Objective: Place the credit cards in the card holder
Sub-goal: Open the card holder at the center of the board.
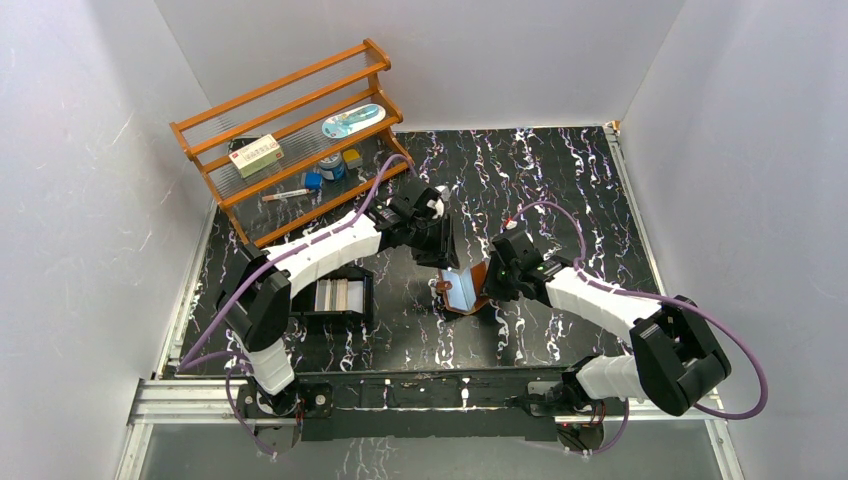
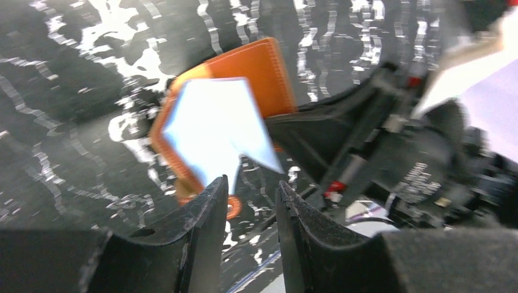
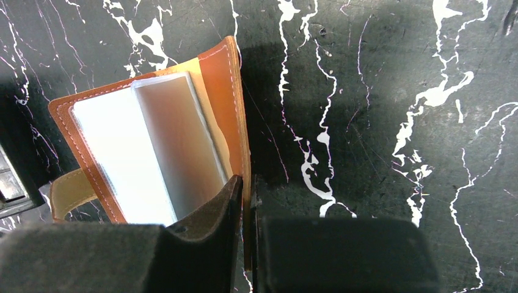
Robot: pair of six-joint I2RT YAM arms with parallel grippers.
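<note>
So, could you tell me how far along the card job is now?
Done: the card holder is open, its cover pinched by the right gripper. In hand: the left gripper hangs open and empty close to it; whether a card already sits in the pale pockets I cannot tell. Left: credit cards lie in the black tray, waiting to go in.

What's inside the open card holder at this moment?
Pale, glossy pocket leaves show inside the opened card holder, one leaf lifted partway. Glare hides whether any card sits in them, and the right gripper, clamped on the cover, hides the lower edge.
</note>
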